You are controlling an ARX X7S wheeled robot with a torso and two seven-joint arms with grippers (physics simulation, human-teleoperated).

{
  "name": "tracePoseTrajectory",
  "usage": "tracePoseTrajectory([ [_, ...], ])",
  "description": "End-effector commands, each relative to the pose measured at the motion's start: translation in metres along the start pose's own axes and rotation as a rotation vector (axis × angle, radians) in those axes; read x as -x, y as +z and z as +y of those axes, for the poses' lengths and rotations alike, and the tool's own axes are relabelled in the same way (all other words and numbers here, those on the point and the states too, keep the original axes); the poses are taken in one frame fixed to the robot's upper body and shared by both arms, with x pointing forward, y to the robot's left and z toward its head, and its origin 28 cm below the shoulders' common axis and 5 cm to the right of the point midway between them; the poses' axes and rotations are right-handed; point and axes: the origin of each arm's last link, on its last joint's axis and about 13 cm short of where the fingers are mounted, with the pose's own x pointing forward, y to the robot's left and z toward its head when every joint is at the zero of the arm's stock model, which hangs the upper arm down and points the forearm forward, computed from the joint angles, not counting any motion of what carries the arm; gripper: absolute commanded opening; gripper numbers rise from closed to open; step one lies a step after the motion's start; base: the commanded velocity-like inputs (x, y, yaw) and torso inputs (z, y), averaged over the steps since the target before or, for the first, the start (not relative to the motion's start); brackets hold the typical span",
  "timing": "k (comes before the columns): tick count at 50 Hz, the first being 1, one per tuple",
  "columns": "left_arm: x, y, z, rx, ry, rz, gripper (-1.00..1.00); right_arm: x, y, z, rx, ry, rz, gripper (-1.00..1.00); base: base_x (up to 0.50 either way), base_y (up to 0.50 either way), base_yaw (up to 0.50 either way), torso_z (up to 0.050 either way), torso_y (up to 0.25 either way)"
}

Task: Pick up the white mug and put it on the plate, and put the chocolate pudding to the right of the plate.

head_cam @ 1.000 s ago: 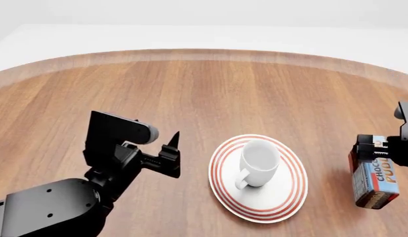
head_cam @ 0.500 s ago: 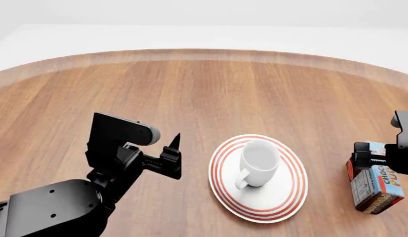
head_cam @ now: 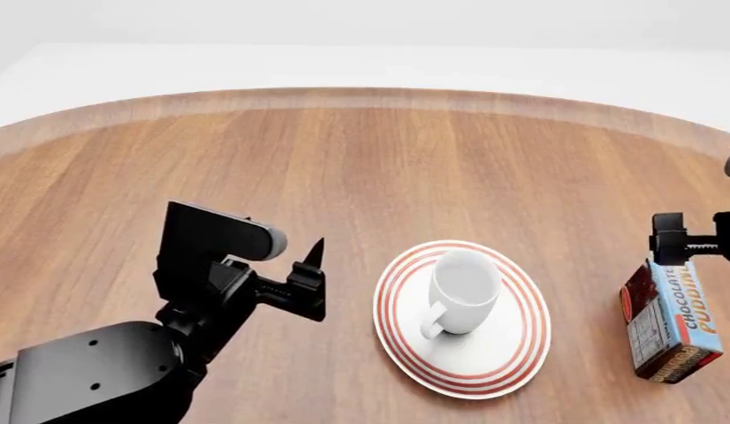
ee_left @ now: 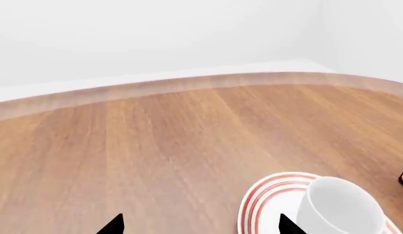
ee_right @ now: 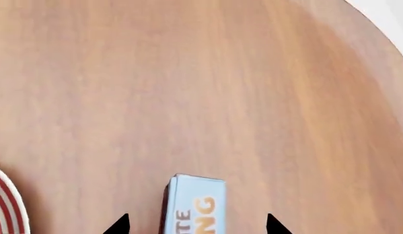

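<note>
Nearest you, the left gripper [head_cam: 308, 281] hangs over bare worktop [head_cam: 341, 159] just left of the plate [head_cam: 506, 367]. Its fingertips stand spread in the left wrist view with nothing between them: released, idle.

Next out, the white mug [head_cam: 462, 291] sits upright on the plate, handle toward you, inside the red rings. Judged from this, the mug step is done.

To the right, the chocolate pudding [head_cam: 668, 320] lies flat on the worktop, lettered face up, clearly apart from the plate's right rim. The right wrist view shows the carton's end [ee_right: 193, 204] lying between the two dark fingertips, with a gap on either side and wood around it.

The right gripper [head_cam: 674, 240] sits above and beyond the carton, at the edge of the head view. Its jaws are parted and hold nothing.

Judgement: the step in hand is the end of the pudding placement; both things appear to lie where the task wants them.

Next move, as I read it: lift your right arm straight up so that neither fingertip clips the carton, then draw it clear. Keep the left arm from swinging toward the plate.
</note>
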Motion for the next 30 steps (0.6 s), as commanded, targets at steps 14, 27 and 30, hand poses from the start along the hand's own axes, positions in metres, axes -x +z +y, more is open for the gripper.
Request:
tracePoseTrajectory([
  [14,0.004,0.001,0.001,0.001,0.003,-0.013,1.0,0.104,0.052,0.009,0.254,0.015,-0.381,1.0,0.0,0.0,0.0,0.0,0.0],
  [27,0.007,0.002,0.0,0.0,0.002,-0.023,1.0,0.146,0.033,0.016,0.376,0.026,-0.554,1.0,0.0,0.0,0.0,0.0,0.0],
  [30,0.007,0.001,0.001,0.001,0.004,-0.023,1.0,0.154,0.028,0.017,0.391,0.029,-0.588,1.0,0.0,0.0,0.0,0.0,0.0],
])
